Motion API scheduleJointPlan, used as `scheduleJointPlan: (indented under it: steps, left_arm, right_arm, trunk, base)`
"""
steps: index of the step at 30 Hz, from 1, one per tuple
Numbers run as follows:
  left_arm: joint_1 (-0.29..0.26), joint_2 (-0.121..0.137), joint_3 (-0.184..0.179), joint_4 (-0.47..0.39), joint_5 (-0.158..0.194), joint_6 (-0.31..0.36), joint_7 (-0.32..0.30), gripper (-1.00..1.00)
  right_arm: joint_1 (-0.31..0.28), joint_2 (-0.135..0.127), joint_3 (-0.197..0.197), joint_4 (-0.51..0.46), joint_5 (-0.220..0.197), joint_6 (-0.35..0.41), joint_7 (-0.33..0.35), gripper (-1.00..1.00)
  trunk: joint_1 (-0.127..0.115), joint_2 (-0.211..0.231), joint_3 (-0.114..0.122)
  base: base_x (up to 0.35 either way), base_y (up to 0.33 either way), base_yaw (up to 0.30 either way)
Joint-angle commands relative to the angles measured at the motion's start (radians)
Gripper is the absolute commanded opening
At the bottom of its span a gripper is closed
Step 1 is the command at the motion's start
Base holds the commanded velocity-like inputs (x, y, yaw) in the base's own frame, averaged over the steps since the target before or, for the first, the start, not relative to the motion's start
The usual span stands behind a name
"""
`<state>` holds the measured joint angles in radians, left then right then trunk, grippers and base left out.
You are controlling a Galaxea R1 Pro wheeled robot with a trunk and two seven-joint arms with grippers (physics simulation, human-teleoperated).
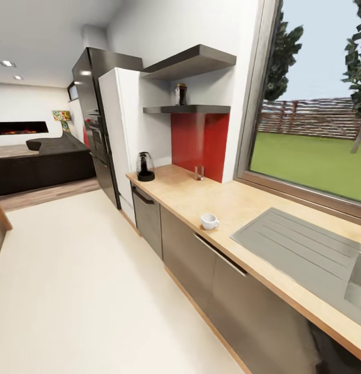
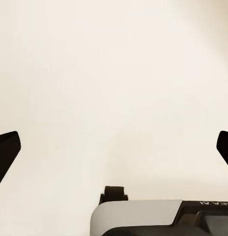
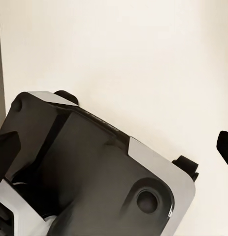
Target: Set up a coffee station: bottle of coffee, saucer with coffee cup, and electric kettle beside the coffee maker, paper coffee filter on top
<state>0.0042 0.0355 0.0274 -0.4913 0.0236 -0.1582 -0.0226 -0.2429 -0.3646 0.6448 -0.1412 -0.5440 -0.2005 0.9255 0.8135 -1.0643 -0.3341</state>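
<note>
Cream floor [image 1: 71,291] spreads across the kitchen, with a dark sofa [image 1: 40,161] in the living area beyond. Along the right runs the desk [image 1: 222,202], a light wood-grain worktop with a grey inset sink [image 1: 310,254] under a wide window [image 1: 315,140]. At its far end, near the white tall cabinet [image 1: 120,140], stands the electric kettle [image 1: 145,167]. The small coffee maker [image 1: 199,173] sits against the red backsplash [image 1: 200,143]. The coffee cup [image 1: 209,221] rests on the desk near the front edge, between the kettle and the sink, well apart from both. Above, the bottle of coffee [image 1: 181,94] stands on the lower kitchen shelf [image 1: 186,109], with a second shelf higher up.

Both wrist views look down at the pale floor. The left end effector [image 2: 114,147] has its fingers spread wide apart, holding nothing. The right end effector [image 3: 114,147] is likewise spread and empty, above the robot's grey-and-black base [image 3: 94,172].
</note>
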Motion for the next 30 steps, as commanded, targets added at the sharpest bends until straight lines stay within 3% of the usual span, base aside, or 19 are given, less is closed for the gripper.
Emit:
scheduleJointPlan:
  steps: [1, 16, 30]
  left_arm:
    - [0.000, 0.000, 0.002, -0.001, 0.002, -0.001, -0.002, 1.00]
    - [0.000, 0.000, 0.002, -0.001, 0.002, -0.001, -0.002, 1.00]
    - [0.000, 0.000, 0.002, -0.001, 0.002, -0.001, -0.002, 1.00]
  right_arm:
    - [-0.001, 0.000, 0.008, 0.001, -0.006, -0.007, 0.001, 1.00]
    - [-0.001, 0.000, 0.007, 0.001, -0.005, -0.007, 0.004, 1.00]
    - [-0.001, 0.000, 0.009, 0.002, -0.005, -0.009, -0.001, 1.00]
  trunk:
    - [0.001, -0.001, -0.001]
    - [0.001, -0.001, -0.001]
    - [0.001, -0.001, -0.001]
  base:
    - [0.248, 0.226, 0.268]
    - [0.248, 0.226, 0.259]
    - [0.253, 0.231, 0.032]
